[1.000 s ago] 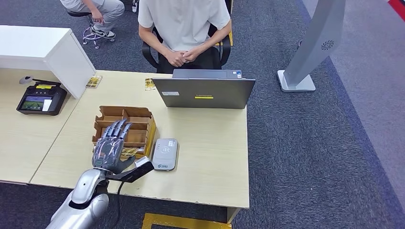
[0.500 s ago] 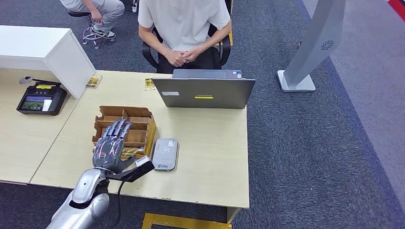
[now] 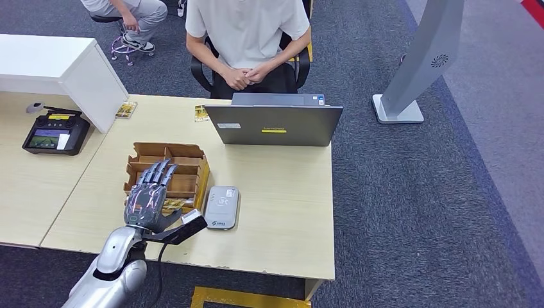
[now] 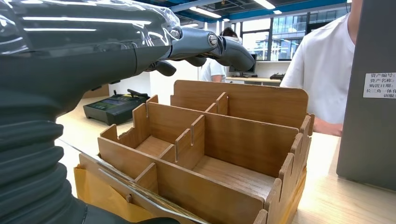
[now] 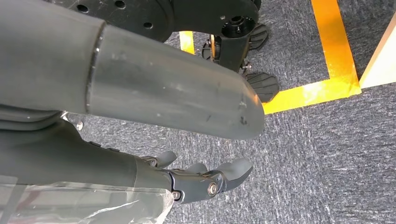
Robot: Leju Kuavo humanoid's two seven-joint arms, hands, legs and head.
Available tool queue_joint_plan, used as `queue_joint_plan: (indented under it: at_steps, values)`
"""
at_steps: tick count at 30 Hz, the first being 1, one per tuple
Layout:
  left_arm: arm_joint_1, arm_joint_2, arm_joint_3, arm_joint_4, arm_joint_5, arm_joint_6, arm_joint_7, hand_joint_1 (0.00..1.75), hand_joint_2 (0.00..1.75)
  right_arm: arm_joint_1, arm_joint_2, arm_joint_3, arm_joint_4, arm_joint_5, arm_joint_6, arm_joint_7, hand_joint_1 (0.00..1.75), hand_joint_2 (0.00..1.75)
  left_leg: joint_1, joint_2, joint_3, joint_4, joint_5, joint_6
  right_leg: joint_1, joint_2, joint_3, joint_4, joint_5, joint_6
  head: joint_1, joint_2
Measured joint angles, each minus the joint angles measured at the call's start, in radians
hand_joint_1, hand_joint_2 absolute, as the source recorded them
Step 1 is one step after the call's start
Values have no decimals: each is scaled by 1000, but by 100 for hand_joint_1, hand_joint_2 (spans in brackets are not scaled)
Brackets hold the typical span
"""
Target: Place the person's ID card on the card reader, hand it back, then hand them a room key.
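My left hand (image 3: 149, 196) hovers over the near edge of a wooden divided box (image 3: 173, 168), fingers stretched out and apart, with nothing in them. In the left wrist view the fingers (image 4: 219, 44) reach above the box's compartments (image 4: 210, 154), and a yellow card or sleeve (image 4: 95, 189) stands at the box's near wall. The grey card reader (image 3: 222, 207) lies just right of the box with nothing on it. A person (image 3: 247, 38) sits behind the desk with their hands clasped. My right hand (image 5: 205, 179) hangs over the carpet, fingers loose and holding nothing.
A grey laptop (image 3: 276, 122) stands open at the desk's far edge, with two small cards (image 3: 201, 113) (image 3: 126, 109) lying left of it. A black handheld controller (image 3: 54, 133) and a white box (image 3: 64, 70) sit on the left table. A grey stand (image 3: 417, 64) rises at the right.
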Motion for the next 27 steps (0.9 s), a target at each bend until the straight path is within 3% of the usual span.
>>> queue_joint_plan:
  at_steps: [27]
  values:
    - [0, 0, 5, 0, -18, 5, 16, 0, 175, -4, 0, 0, 0, 0, 3, 4, 0, 0, 0, 0, 0, 0, 0, 0, 0, 0, 0, 0, 0, 0, 0, 0]
